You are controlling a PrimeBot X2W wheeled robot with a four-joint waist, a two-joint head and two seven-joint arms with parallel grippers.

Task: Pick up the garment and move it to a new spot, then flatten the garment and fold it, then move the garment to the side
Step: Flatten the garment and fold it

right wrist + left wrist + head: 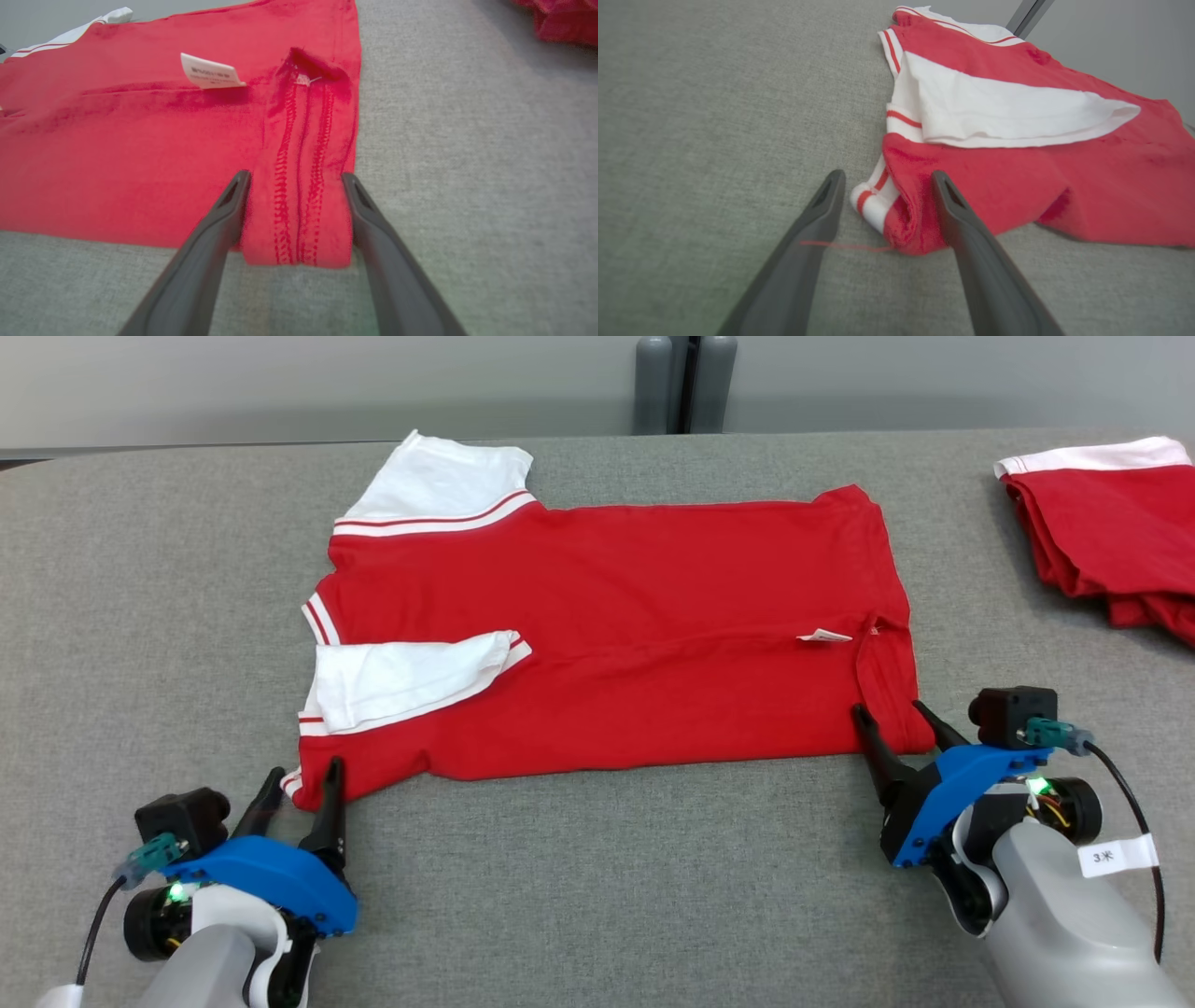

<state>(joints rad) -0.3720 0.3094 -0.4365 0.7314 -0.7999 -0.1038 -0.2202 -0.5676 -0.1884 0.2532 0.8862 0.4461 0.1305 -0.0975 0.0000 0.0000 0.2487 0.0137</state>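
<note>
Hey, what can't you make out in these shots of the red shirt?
- White tag on the red shirt: print too small and blurred, right wrist view.
- Second red garment: cut off by the right edge, head view.
- Grey posts at the back: cut off by the top edge, head view.

Spread hand (pixel 887 178) astride garment (pixel 1017 186) corner

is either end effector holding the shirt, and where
Nothing is held: both are open, the left end effector straddling the red shirt at its white-striped corner, the right end effector at its hem corner.
</note>
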